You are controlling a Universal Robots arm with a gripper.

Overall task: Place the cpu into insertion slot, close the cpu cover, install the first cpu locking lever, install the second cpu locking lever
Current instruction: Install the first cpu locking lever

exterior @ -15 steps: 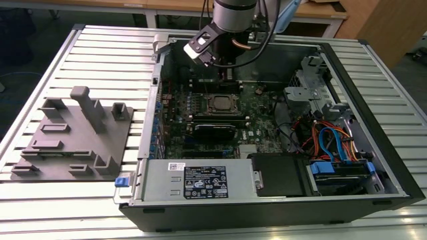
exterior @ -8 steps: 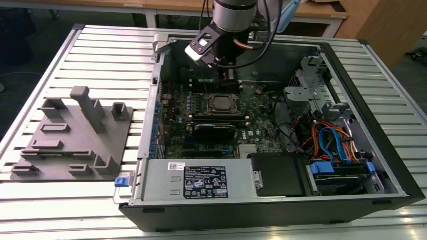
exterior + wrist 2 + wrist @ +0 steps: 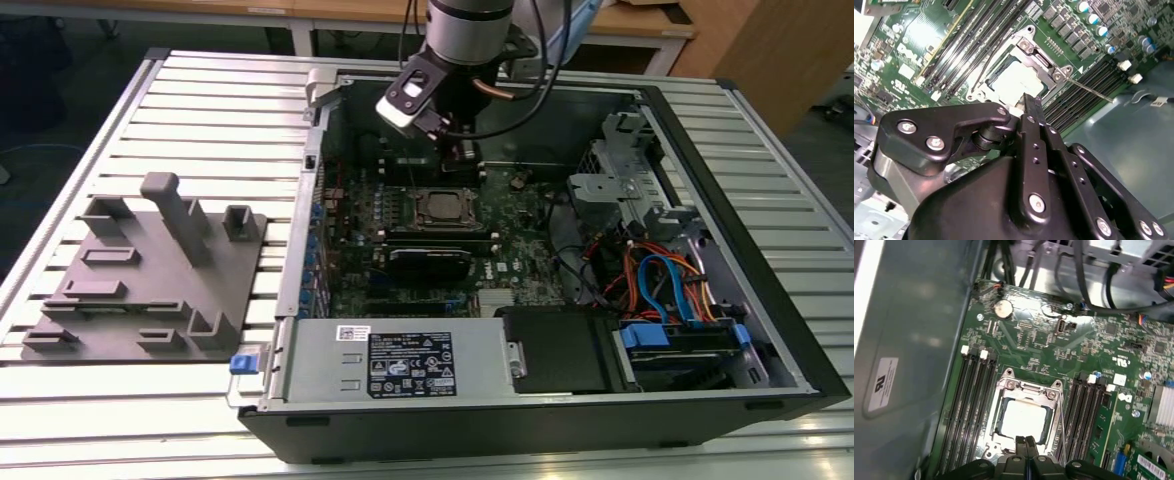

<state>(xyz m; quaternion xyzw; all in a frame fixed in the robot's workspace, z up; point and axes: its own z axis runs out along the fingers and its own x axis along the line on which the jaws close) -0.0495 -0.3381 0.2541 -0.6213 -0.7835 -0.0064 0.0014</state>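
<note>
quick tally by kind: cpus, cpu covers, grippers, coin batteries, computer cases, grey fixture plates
cpu: 1
cpu cover: 1
gripper: 1
coin battery: 1
computer case: 1
grey fixture plate: 1
Total: 6

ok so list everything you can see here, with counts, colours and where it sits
table: one, silver slatted, under everything
computer case: one, black, open, on the table
fixture block: one, grey, on the table at the exterior view's left of the case
circuit board: one, green, inside the case
cpu: one, silvery, in the insertion slot
cpu cover: one, silver frame, around the cpu
memory slots: several, black, flanking the slot
cables: several, blue and orange, inside the case
arm: one, grey, above the case
gripper: one, black, shut, nearest the cpu
</note>
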